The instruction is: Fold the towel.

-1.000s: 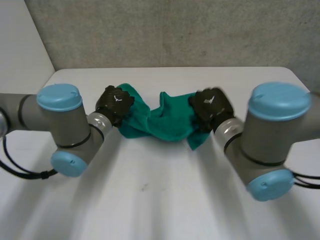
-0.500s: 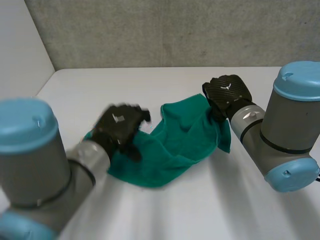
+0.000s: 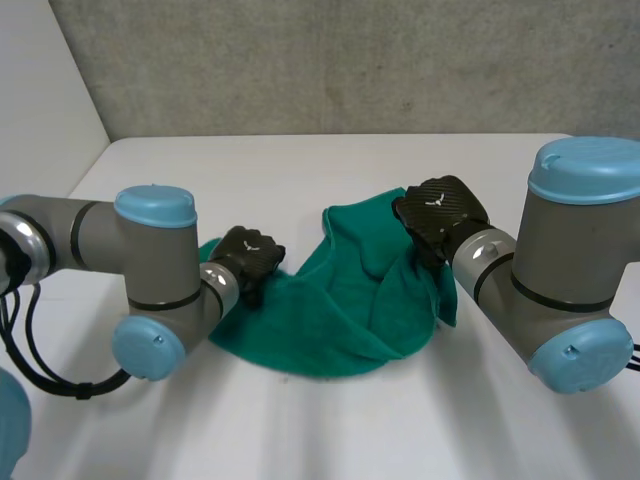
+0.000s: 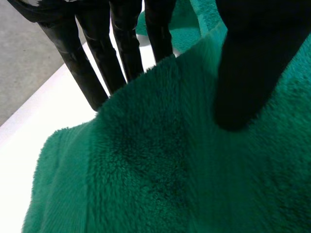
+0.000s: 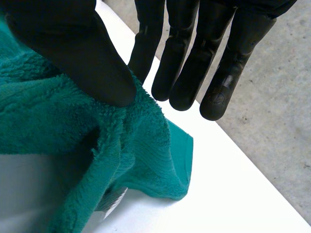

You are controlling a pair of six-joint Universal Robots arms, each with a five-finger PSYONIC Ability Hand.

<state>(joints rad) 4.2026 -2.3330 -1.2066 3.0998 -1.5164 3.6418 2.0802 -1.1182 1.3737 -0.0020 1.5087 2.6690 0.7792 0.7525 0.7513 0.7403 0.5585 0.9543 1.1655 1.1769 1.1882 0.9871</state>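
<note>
A green towel point(image 3: 330, 300) lies crumpled on the white table point(image 3: 300, 420), wider at the front. My left hand point(image 3: 248, 258) is low at the towel's left edge. In the left wrist view its thumb point(image 4: 248, 73) lies on top of the towel point(image 4: 146, 170) and its straight fingers point(image 4: 92, 73) reach behind the edge, so the cloth is between them but not yet pinched. My right hand point(image 3: 440, 212) holds the towel's right edge raised off the table. In the right wrist view the thumb point(image 5: 73, 53) presses bunched towel point(image 5: 48, 121) against the straight fingers point(image 5: 170, 68).
A grey wall point(image 3: 350, 60) runs behind the table's far edge. Bare table stretches in front of the towel and beyond it. Both arms point(image 3: 150, 270) flank the towel, with their elbows near the front.
My left hand let go, swung down and is now partly open around the towel's left edge near the table. The towel has spread wider and lower. The right hand kept its grip and shifted slightly.
</note>
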